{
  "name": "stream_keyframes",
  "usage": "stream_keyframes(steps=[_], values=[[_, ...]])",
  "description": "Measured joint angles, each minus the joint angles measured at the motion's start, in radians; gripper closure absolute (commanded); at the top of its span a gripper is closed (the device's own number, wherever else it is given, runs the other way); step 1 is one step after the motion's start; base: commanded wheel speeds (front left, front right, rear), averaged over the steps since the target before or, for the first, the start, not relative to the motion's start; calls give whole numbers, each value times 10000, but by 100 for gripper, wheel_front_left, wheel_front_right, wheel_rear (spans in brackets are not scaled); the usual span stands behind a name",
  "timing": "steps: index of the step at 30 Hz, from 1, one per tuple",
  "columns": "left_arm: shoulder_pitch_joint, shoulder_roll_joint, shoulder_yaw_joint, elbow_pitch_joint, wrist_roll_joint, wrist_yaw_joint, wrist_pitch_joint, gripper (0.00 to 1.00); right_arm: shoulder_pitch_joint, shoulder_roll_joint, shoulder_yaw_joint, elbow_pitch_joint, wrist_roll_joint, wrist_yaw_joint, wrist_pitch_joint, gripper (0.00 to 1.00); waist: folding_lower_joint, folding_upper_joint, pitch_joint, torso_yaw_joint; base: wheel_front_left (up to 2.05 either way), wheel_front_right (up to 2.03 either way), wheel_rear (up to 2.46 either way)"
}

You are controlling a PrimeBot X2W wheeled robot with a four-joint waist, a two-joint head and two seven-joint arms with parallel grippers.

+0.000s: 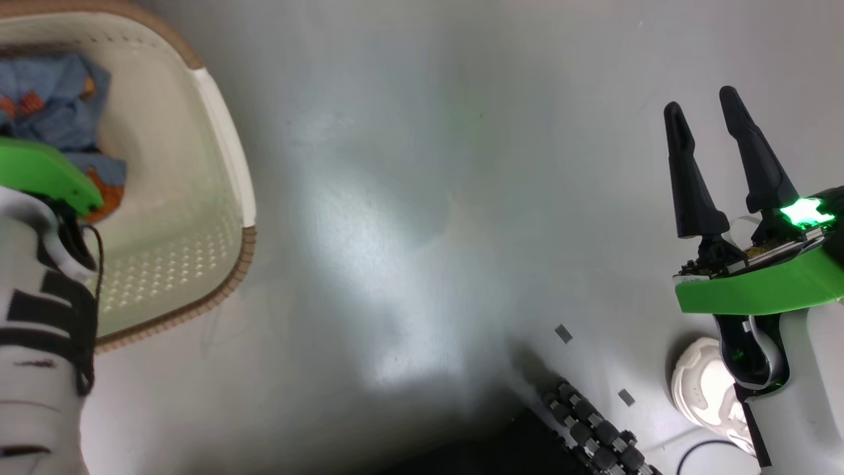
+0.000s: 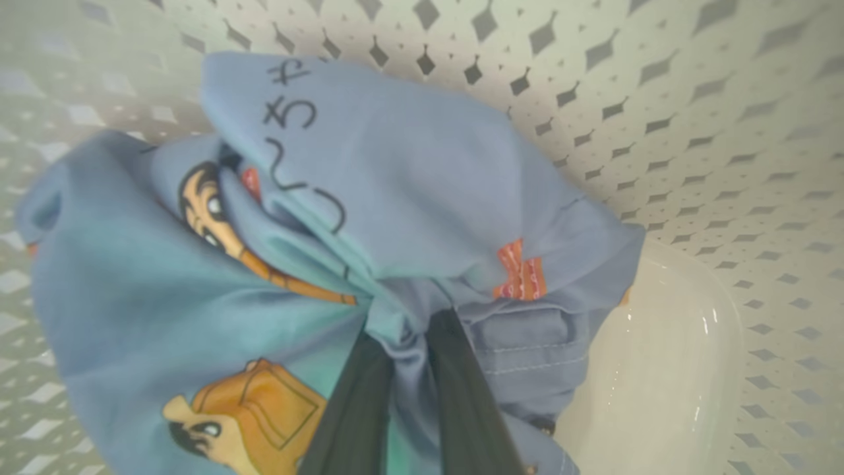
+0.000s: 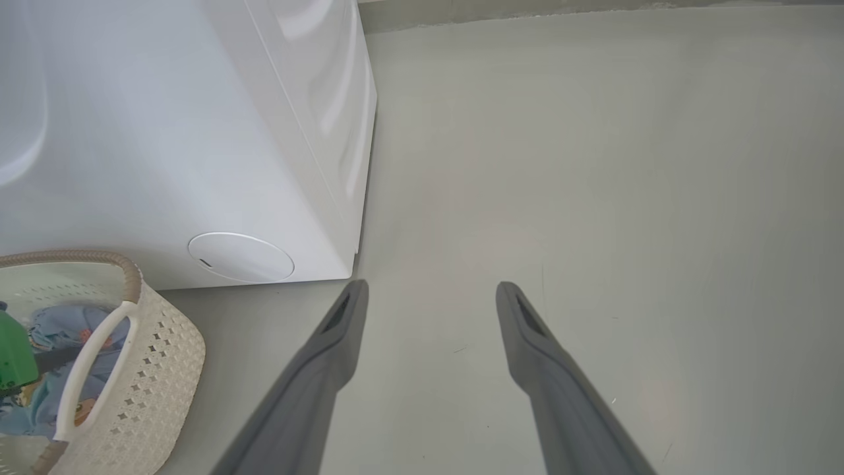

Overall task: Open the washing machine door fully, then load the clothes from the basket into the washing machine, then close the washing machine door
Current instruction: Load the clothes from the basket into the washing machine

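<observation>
The cream basket (image 1: 227, 152) with its brown rim sits at the upper left of the head view. My left arm's green wrist (image 1: 46, 171) reaches down into it. Light-blue clothes (image 2: 409, 178) with orange cartoon figures lie bunched inside, and my left gripper (image 2: 409, 323) is shut on a fold of that fabric. My right gripper (image 1: 700, 102) hangs open over bare floor, nothing between its fingers. The white washing machine (image 3: 165, 132) stands behind the basket (image 3: 151, 349). The washing machine door is out of view.
Grey floor (image 1: 409, 198) spreads between the basket and my right arm. A black roller wheel of my base (image 1: 593, 429) and a white shoe-like object (image 1: 705, 382) lie at the lower right. A round cover (image 3: 241, 256) sits low on the machine's front.
</observation>
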Motion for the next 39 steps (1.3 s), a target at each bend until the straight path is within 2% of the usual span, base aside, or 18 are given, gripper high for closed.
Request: stream_keyframes(steps=[5,9,17,26,34,39], values=[[732,-159,109,-491,-79,-138,-50,100,33,38,-146,33,4,0,0,0,0,0,-523,216,0,0,0],[1475,-347,155,-1392,-63,-163,-96,100,158,61,-192,84,4,0,0,0,0,0,-1001,412,0,0,0],[3181,-1011,253,-3066,130,-192,-98,100,759,82,-483,146,-44,0,0,0,0,0,-2167,786,0,0,0],[5096,-1515,309,-4548,301,-568,-96,100,1687,69,-731,174,-284,0,0,0,0,0,-3720,1191,0,0,0],[6962,-1620,226,-6222,439,-765,-96,100,2540,69,-819,198,-614,0,0,0,0,0,-5186,1556,0,0,0],[8155,-1630,-221,-7415,485,-782,-96,100,3115,71,-840,230,-853,0,0,0,0,0,-6144,1778,0,0,0]])
